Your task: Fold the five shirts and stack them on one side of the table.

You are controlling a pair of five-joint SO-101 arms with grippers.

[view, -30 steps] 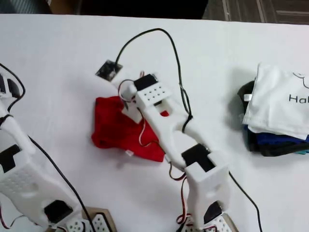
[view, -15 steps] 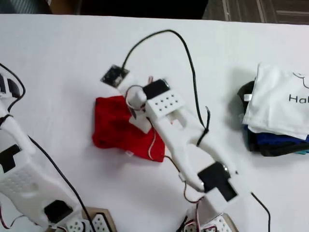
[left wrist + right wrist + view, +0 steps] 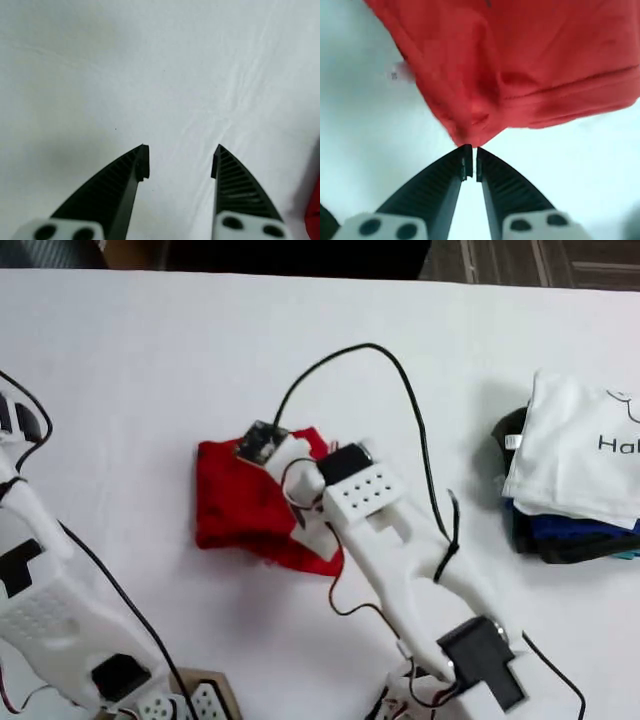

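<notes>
A crumpled red shirt [image 3: 235,502] lies in the middle of the white table [image 3: 130,360]. The right arm leans over its right part, and my right gripper [image 3: 300,505] sits low on the cloth there. In the right wrist view the right gripper [image 3: 470,161] is shut, its tips pinching a bunched corner of the red shirt [image 3: 520,65]. My left gripper [image 3: 180,160] is open above bare tablecloth, nothing between its fingers, with a sliver of the red shirt [image 3: 314,220] at that picture's edge. The left arm [image 3: 40,590] stands at the table's left front.
A stack of folded shirts [image 3: 575,455] lies at the right edge, a white one on top of blue and dark ones. A black cable [image 3: 410,420] loops over the right arm. The far and left parts of the table are bare cloth.
The right arm has swung towards the right and the near side, down onto the shirt. The red shirt's far right corner has shifted with it. The left arm has kept still.
</notes>
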